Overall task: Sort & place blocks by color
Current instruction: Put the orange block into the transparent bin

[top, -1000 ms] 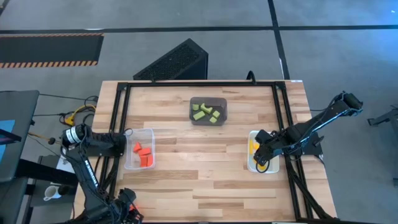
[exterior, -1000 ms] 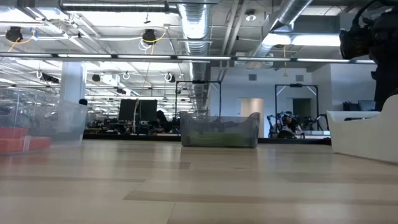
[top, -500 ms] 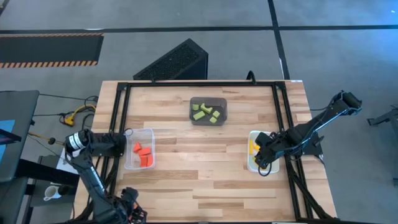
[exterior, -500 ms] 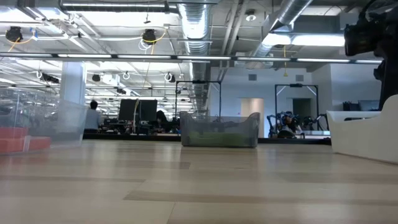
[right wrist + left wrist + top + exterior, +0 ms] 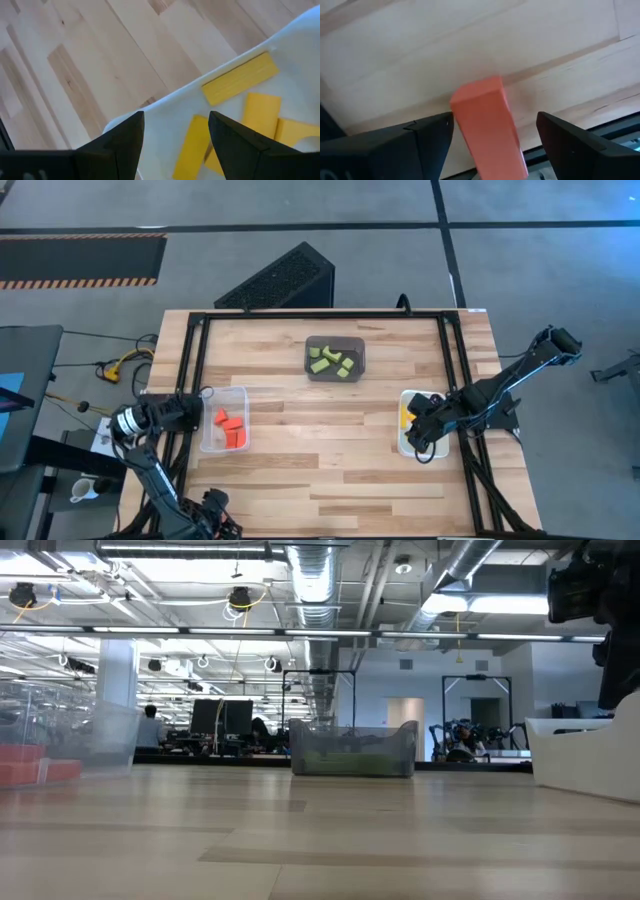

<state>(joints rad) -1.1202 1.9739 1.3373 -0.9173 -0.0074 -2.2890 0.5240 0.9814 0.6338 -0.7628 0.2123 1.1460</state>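
The blocks [image 5: 231, 430] now lie almost wholly sorted, and the relation that matters is at the left gripper [image 5: 495, 131]: its fingers [image 5: 427, 137] stand spread wide, and between them sits a red block [image 5: 487, 127], a bar whose long axis runs forward along the fingers, with a visible gap on each side, so it looks loose rather than pinched; whether it rests on something below I cannot tell. In the high view the left gripper [image 5: 185, 412] is well short of the clear bin [image 5: 207, 442], at the table's near edge, with the other red pieces lying inside that bin, inward from it. So the bin lies straight ahead of this gripper, toward the table's middle, and the left arm is by far the nearer one. Further out, the green blocks [image 5: 332, 360] fill the dark grey bin [image 5: 357, 343] at the far middle. The right gripper [image 5: 425, 442] hangs over the white bin [image 5: 407, 448], its fingers [image 5: 125, 137] parted and empty above the yellow blocks [image 5: 240, 77].
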